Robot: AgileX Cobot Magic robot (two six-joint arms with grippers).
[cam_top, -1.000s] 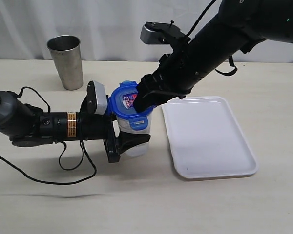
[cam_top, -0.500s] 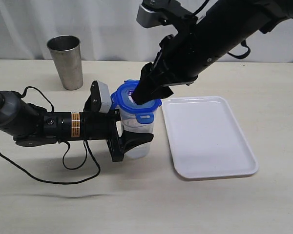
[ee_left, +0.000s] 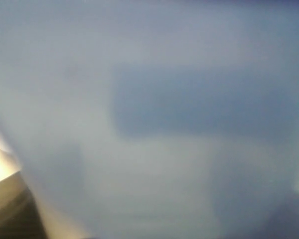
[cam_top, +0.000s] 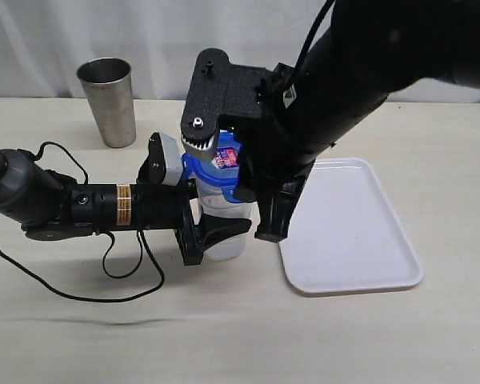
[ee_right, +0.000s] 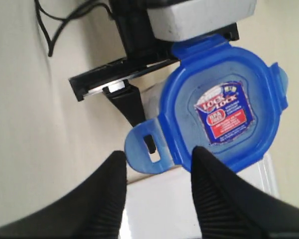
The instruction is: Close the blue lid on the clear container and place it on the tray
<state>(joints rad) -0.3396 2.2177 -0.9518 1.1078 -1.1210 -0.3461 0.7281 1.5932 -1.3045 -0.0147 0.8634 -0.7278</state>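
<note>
Centrally on the pale table (cam_top: 384, 336), the left gripper (cam_top: 218, 230) clasps the clear container (cam_top: 222, 210) from the side, its black fingers pressed against the translucent wall, while the blue lid (ee_right: 222, 107) sits on the container's rim. The lid's red-and-white sticker (ee_right: 224, 115) reads "LOCK & LOCK" in the right wrist view; the finer print beneath is too small to make out. One slotted locking tab (ee_right: 147, 148) flares outward from the lid, not folded down. The right gripper (ee_right: 158, 155) hangs at the tray side of the container, its fingertips near the lid's edge, its ribbed fingers (ee_right: 109, 199) closing. The container stands on the table just beside the left edge of the tray (cam_top: 352, 240), not on it. A yellow label band (cam_top: 118, 205) circles the left arm, its print unreadable. The blurred container wall fills the left wrist view, crossed by a darker bluish band. A steel cup (cam_top: 108, 100) stands well apart at the back left.
</note>
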